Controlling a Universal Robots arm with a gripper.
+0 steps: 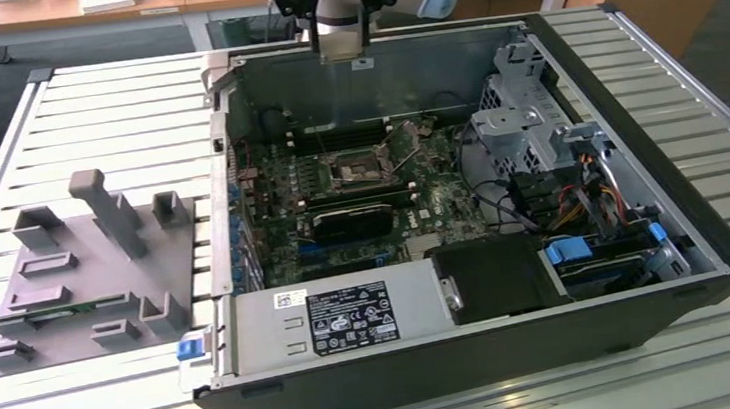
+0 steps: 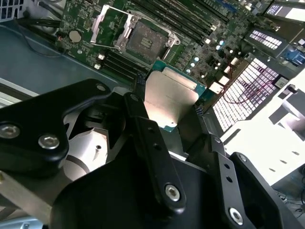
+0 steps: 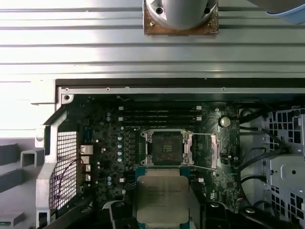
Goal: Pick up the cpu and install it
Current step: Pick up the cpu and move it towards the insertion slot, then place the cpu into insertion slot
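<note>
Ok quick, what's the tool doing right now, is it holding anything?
Tool: closed on the cpu, held clear of the empty socket.

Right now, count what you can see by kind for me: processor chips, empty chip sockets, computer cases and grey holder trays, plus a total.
processor chip: 1, held in the gripper
empty chip socket: 1
computer case: 1
grey holder tray: 1
total: 4
</note>
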